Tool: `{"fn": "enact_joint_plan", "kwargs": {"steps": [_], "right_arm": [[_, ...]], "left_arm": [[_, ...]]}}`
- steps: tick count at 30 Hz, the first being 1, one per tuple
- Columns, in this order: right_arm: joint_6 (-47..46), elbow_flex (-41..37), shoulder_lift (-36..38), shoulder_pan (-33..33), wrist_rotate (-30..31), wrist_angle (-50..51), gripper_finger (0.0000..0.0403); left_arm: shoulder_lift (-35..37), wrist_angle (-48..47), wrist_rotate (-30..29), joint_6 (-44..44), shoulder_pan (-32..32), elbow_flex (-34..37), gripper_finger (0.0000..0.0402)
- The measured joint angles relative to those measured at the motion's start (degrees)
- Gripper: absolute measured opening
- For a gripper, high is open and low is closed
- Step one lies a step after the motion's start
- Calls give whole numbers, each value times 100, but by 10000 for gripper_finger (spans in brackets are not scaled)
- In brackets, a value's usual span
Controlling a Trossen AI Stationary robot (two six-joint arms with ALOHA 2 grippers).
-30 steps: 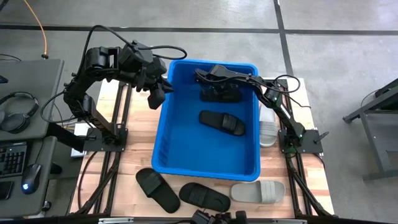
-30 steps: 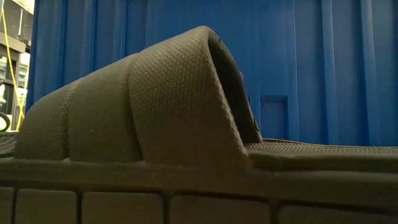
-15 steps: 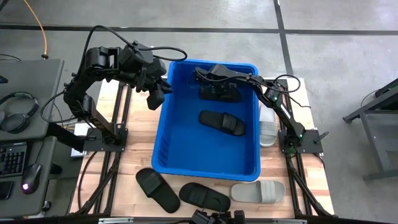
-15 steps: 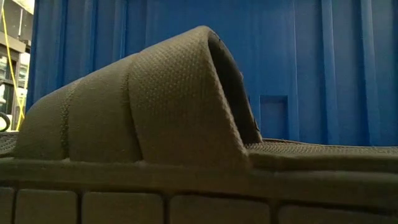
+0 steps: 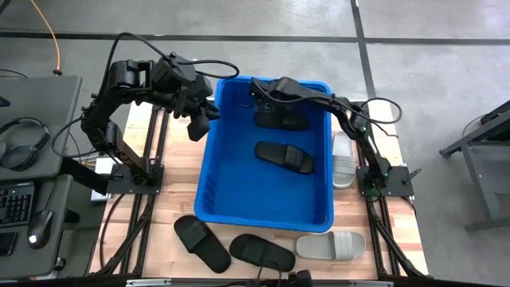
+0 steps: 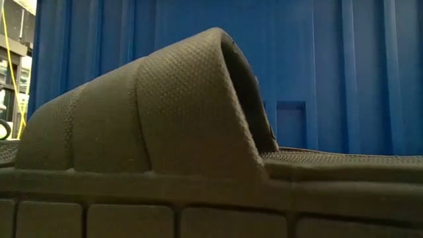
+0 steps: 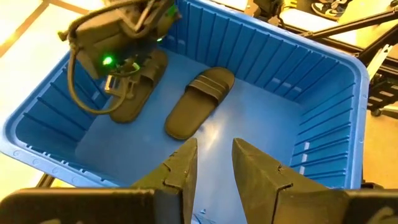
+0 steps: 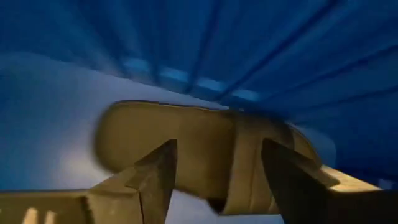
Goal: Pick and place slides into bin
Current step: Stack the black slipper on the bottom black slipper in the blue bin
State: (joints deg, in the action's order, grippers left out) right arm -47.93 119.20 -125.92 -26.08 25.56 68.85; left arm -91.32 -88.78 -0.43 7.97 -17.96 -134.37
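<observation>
Setting: grey concrete floor with dark seams; a desk with headphones (image 5: 21, 137) and a keyboard (image 5: 12, 203) at the frame's left edge.
Tabletop: pale wooden tabletop (image 5: 171, 203), centre of the high view, an arm mounted at each side.
Bin: the bin (image 5: 209, 171), bright blue with ribbed walls, fills the middle of the tabletop.
Slides in bin: two black. One black slide (image 5: 284, 156) lies in the middle of the floor; a second black slide (image 5: 280, 120) lies by the far wall, in the upper part of the bin.
Slides outside: two black slides (image 5: 202, 242) and (image 5: 261, 251) and a grey slide (image 5: 331, 244) below the bin; another grey slide (image 5: 343, 158) just beside its right wall.
Right gripper: right gripper (image 8: 214, 180) inside the bin, over the far slide; jaws spread apart with the slide lying loose between and beyond them, so released, by the look of it.
Left gripper: left gripper (image 7: 214, 168) hovers at the bin's upper-left rim, facing in; jaws parted by a narrow gap, grasping nothing.
Low view: filled by a black slide's strap (image 6: 165, 106) against blue wall.
Progress: roughly a third done, judging by the count; four slides left to fetch.
</observation>
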Motion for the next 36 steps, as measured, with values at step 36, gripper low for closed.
{"fn": "enact_joint_plan", "kwargs": {"steps": [36], "right_arm": [[4304, 4, 4302, 2966, -1745, 51, 198]], "left_arm": [[926, -124, -533, 3235, 837, -4, 90]]}}
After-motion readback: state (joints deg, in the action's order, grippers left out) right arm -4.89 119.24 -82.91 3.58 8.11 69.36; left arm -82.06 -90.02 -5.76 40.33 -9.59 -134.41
